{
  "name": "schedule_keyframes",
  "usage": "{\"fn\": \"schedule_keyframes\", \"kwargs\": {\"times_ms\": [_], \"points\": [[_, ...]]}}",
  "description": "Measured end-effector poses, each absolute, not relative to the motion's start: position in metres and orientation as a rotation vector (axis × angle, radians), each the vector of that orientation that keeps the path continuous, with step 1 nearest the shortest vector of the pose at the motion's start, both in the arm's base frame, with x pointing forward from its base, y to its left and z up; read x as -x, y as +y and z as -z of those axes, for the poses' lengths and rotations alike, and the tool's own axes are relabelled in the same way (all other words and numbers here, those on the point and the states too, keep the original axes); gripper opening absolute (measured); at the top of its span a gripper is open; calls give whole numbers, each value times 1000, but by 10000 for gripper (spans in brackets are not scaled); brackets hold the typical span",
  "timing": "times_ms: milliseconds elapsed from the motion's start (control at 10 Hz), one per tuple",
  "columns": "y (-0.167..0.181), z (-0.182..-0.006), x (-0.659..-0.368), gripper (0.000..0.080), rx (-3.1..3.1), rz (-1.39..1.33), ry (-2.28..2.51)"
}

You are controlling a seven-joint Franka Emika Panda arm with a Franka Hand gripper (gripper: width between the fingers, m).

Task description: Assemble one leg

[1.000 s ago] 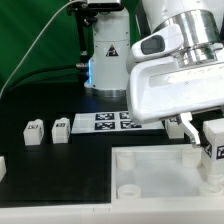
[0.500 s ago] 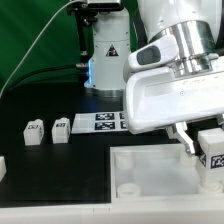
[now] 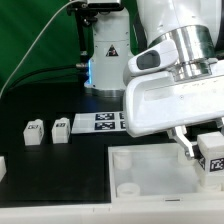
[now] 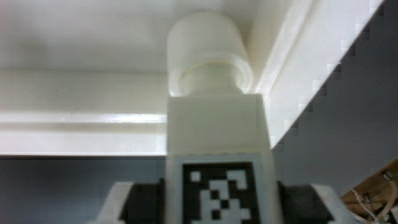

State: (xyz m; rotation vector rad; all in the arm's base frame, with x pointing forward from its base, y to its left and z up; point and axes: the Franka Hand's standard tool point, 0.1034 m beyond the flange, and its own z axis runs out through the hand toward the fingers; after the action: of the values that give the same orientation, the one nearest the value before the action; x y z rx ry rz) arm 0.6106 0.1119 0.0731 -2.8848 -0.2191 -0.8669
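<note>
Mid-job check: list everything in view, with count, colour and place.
small white plastic rectangular leg post: one, white with a black-and-white marker, gripped, at the exterior view's right.
loose white leg posts: two, white, side by side at the exterior view's left.
cut-off white piece: one, white, at the exterior view's left edge; too cropped to identify.
large white square panel: one, white, lying at the front.
marker board: one, white with black tags, behind the loose posts.
black table: one, black, under everything.
hand: one, white, shut on the leg post.
</note>
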Motion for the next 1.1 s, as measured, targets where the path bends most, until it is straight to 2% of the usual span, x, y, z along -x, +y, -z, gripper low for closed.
{"fn": "schedule_keyframes", "kwargs": {"times_ms": [200,300,400,500,1000,1100], "points": [[112,-73,-611,573,2885,867,-219],[112,-73,-611,573,2885,867,-219],[112,-73,-611,634,2885,866,-219],[112,-73,-611,645,2885,866,-219],[111,-72,-610,649,2889,846,-210],[108,-83,-608,649,2907,747,-172]]}}
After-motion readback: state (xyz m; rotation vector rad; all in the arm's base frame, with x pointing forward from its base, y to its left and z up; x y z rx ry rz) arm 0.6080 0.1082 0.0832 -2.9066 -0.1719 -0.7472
